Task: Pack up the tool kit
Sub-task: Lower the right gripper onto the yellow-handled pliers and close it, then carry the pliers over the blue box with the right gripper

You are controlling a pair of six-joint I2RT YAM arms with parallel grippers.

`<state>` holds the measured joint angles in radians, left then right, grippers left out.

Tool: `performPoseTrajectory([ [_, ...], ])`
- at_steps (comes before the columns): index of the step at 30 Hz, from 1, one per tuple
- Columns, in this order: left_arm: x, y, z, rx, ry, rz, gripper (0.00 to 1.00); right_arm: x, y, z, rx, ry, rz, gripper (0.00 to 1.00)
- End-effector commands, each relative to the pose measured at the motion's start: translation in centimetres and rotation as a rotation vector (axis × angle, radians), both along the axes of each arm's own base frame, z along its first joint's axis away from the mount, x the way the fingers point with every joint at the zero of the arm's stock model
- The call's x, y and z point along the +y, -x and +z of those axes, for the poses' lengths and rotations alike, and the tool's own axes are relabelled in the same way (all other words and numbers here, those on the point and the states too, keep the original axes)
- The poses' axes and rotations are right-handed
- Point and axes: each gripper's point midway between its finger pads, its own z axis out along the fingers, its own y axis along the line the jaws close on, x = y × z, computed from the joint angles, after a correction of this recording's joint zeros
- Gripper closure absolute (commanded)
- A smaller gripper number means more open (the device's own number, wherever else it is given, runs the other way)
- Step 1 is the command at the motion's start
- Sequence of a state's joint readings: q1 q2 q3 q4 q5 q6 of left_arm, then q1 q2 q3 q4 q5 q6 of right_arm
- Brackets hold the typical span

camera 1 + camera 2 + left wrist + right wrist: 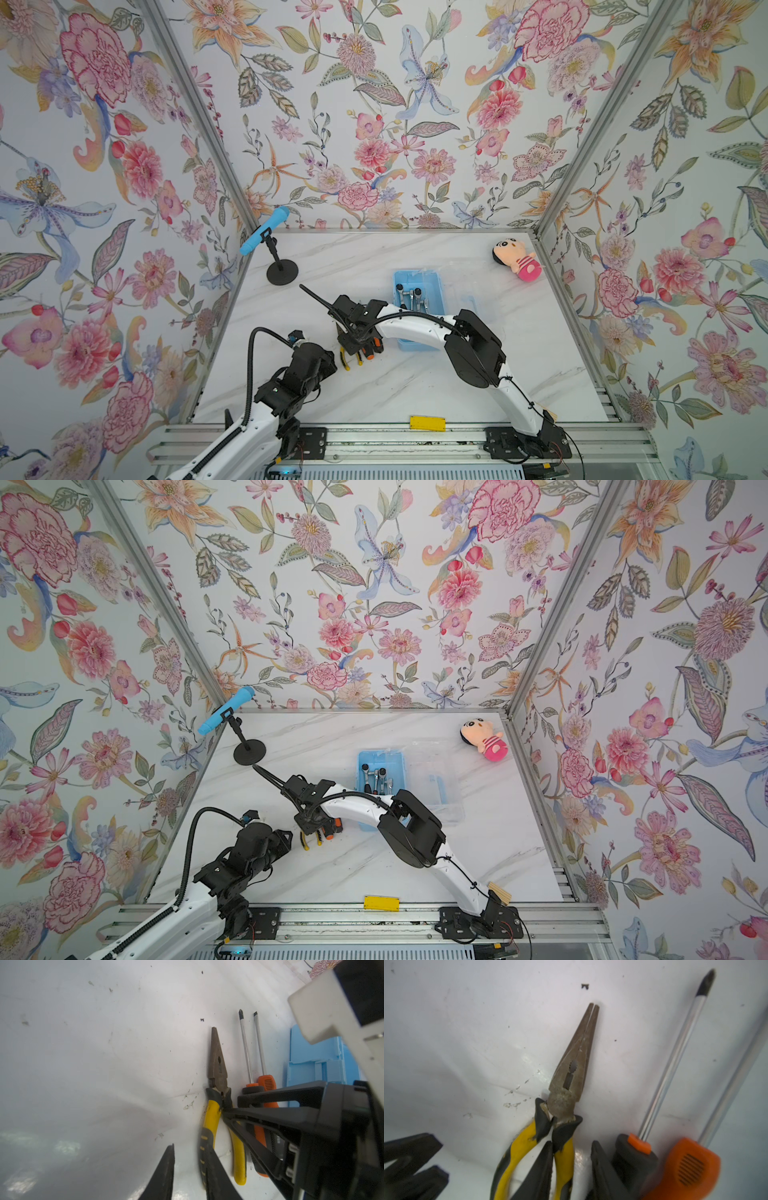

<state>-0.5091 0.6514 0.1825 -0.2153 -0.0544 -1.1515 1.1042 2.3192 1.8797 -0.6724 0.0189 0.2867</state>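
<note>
The yellow-handled pliers [571,1076] lie flat on the white table just left of the light-blue box [399,276], and both top views show them partly under my arms. Two orange-black screwdrivers [675,1043] [259,1047] lie beside the pliers, nearer the box. Several ratchets [413,295] rest in the box. Its clear lid [436,779] lies open to the right. My right gripper [572,1144] is open, its fingers astride one pliers handle, with a gap left on one side. My left gripper [190,1145] is open with nothing between its fingers; both fingers are clear of the pliers' other handle.
A blue toy microphone [266,230] on a black stand is at the back left. A pink plush doll [519,259] lies at the back right. A yellow block [427,422] sits on the front rail. Flowered walls close in three sides.
</note>
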Motion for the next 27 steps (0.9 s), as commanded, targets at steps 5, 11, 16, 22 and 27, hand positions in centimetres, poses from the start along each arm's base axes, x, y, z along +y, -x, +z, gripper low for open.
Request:
performPoseTrajectory([
  [5,-0.3,-1.8,3.0,-0.06,-0.016,-0.038,0.72,-1.1,1.9,-2.3,0.048,0.099,0.033,0.68],
  [11,0.3,-2.4,4.0,-0.079,-0.025,-0.027,0.72,-1.4,1.9,-3.1,0.065,0.11,0.023,0.71],
  [16,0.8,-2.6,4.8,-0.094,-0.031,-0.019,0.73,-1.3,1.7,-3.0,0.078,0.099,0.015,0.81],
  [22,0.3,-3.5,7.3,-0.151,-0.026,-0.047,0.74,-0.9,1.3,-1.4,0.124,0.033,0.004,1.0],
  [27,0.7,-4.5,10.7,-0.2,-0.091,-0.051,0.75,0.3,0.0,2.2,0.128,-0.093,0.004,1.0],
])
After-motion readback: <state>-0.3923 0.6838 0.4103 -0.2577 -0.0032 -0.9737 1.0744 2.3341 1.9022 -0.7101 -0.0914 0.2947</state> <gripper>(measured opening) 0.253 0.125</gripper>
